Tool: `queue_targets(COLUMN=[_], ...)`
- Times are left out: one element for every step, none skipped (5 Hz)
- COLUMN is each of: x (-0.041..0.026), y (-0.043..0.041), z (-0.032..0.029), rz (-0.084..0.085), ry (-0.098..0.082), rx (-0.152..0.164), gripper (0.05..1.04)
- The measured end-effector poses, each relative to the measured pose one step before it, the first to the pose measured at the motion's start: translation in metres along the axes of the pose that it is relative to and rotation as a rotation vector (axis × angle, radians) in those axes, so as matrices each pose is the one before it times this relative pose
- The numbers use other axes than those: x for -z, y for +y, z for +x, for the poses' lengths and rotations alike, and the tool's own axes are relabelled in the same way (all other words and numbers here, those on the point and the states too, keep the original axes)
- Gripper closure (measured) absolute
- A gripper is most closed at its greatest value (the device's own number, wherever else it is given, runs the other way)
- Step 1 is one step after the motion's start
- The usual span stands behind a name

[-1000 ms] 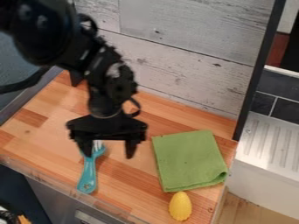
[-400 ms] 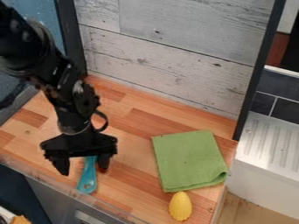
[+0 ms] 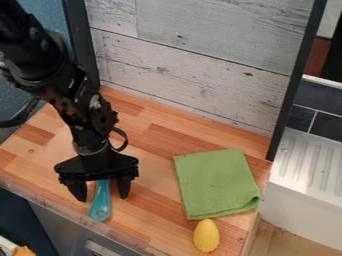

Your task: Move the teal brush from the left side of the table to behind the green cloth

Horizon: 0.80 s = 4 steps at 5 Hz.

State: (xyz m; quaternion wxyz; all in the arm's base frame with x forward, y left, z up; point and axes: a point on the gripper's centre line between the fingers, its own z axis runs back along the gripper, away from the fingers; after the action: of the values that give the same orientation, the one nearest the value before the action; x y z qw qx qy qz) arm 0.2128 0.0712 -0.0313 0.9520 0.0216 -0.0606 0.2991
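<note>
Hovering over the desk (image 3: 157,142), fingers (image 3: 124,187) spread apart | teal utensil (image 3: 100,202): between the fingers, handle end jutting past them | green cloth (image 3: 216,184): beside them, well apart; yellow toy corn (image 3: 206,235) at its edge

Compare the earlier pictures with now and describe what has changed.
Since the first picture, the open gripper has moved left and down in the view; its fingers now show either side of the teal utensil. Nothing was taken hold of or let go. The utensil, green cloth and yellow cob-shaped piece stayed put.
</note>
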Motion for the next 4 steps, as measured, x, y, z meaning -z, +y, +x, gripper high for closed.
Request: queue_targets(x=[0.00297, 0.00031, -0.00056, -0.00653], y=[0.00048, -0.00015, 0.00263, 0.00566], z=[0.00185, -0.00042, -0.00148, 0.00021], rz=[0.0043, -0.0046, 0.0078, 0.0352], ry=[-0.0038, -0.0080, -0.0136, -0.0070], rx=[-0.0191, -0.0197, -0.0342, -0.0803], gripper=[0.435, 0.723, 0.751, 0.751])
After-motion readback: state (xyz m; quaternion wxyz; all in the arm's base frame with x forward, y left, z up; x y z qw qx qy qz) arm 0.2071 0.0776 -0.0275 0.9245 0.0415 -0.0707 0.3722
